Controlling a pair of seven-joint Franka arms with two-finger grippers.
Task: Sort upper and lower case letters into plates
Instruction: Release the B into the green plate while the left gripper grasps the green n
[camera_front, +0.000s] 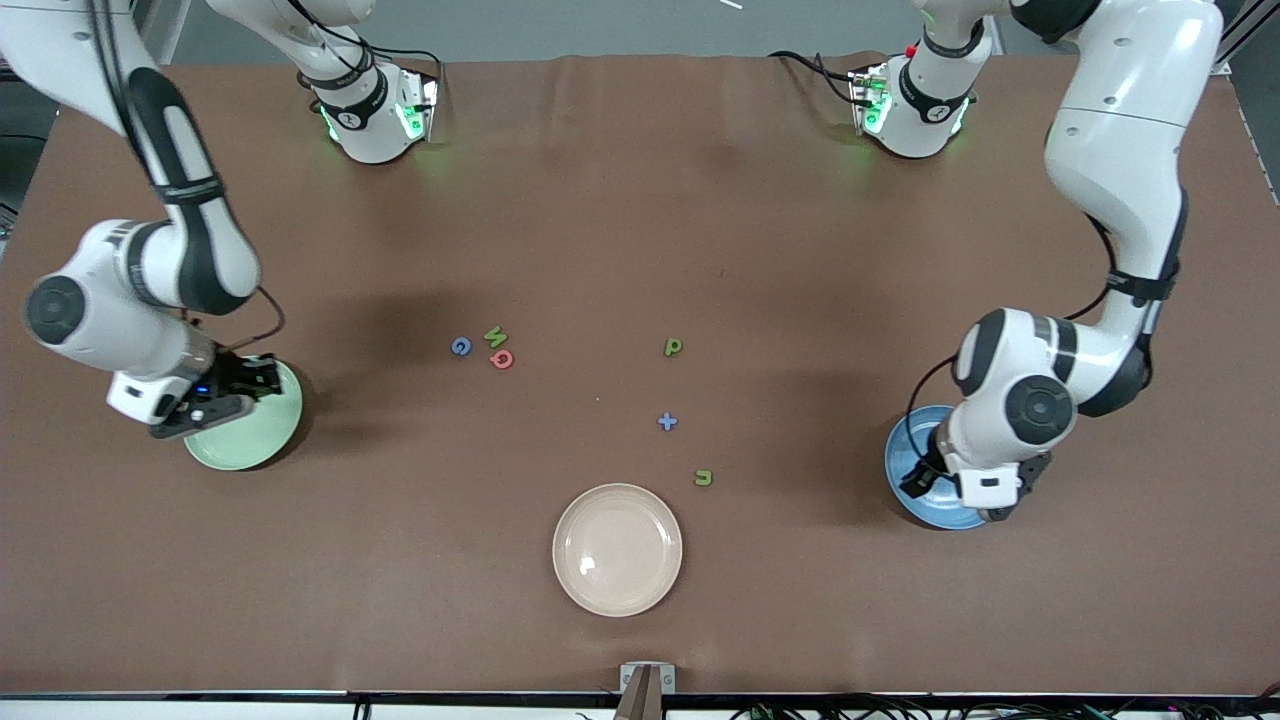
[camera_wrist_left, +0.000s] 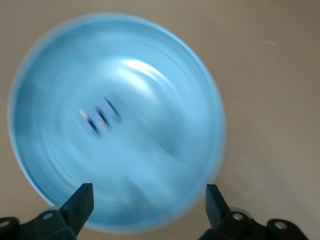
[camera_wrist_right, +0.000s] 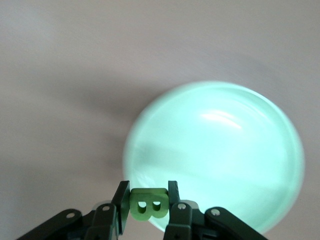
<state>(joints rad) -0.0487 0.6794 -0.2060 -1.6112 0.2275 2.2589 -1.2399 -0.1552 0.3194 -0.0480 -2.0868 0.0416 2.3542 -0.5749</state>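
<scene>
Plates of the task numbered two: a mint green plate (camera_front: 245, 440) near the desk edge at the right arm's end, and a blue plate (camera_front: 925, 470) near the edge at the left arm's end. A third, cream plate (camera_front: 617, 549) lay close to the camera-side edge. Six loose letters sat mid-desk with open room all round: a blue one (camera_front: 460, 346), a green one (camera_front: 495, 335) and a red one (camera_front: 502, 359) clustered; a green p (camera_front: 673, 346), a blue cross shape (camera_front: 667, 422) and a green n (camera_front: 703, 477) apart.

Right gripper (camera_wrist_right: 148, 206) hung over the mint plate, clamping a green letter B (camera_wrist_right: 148, 204). Left gripper (camera_wrist_left: 148, 200) hung over the blue plate, fingers spread wide. A small blurred object (camera_wrist_left: 100, 116) lay in that plate, unidentifiable.
</scene>
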